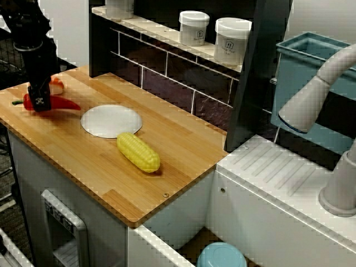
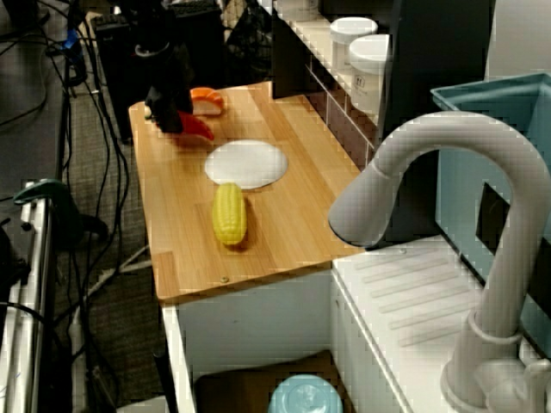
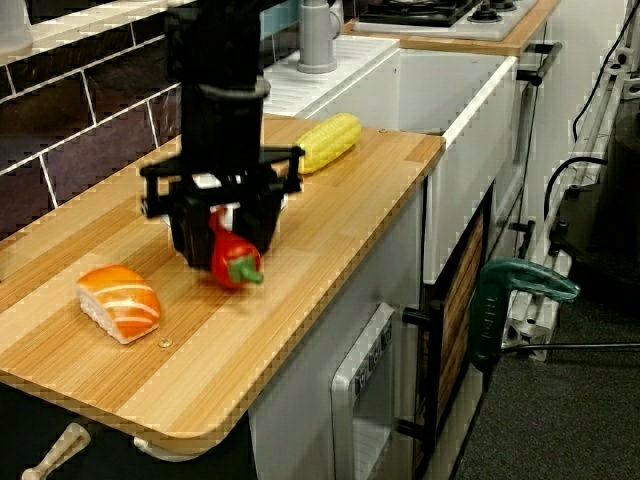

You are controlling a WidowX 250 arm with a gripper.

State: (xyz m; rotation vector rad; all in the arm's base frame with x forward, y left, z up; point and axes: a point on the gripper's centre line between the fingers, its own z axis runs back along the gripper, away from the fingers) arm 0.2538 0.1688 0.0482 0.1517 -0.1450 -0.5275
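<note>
My black gripper (image 1: 40, 104) stands at the left end of the wooden counter (image 1: 167, 167), its fingers closed across the middle of a red pepper (image 1: 65, 104). In the low view along the counter the pepper (image 3: 234, 264) sits tilted between the fingers, green stem toward the camera, with the gripper (image 3: 228, 250) straight above it. A salmon sushi piece (image 1: 57, 84) lies just behind the gripper, apart from it; it also shows as the sushi (image 3: 120, 300) and sushi (image 2: 207, 99). From the faucet side, the gripper (image 2: 172, 116) covers most of the pepper (image 2: 196, 127).
A white plate (image 1: 111, 120) lies mid-counter and a yellow corn cob (image 1: 138, 152) just beyond it toward the sink. Three white jars (image 1: 232, 40) stand on the back shelf. A grey faucet (image 1: 311, 100), a blue rack (image 1: 306, 61) and a blue bowl (image 1: 221, 257) are at the right.
</note>
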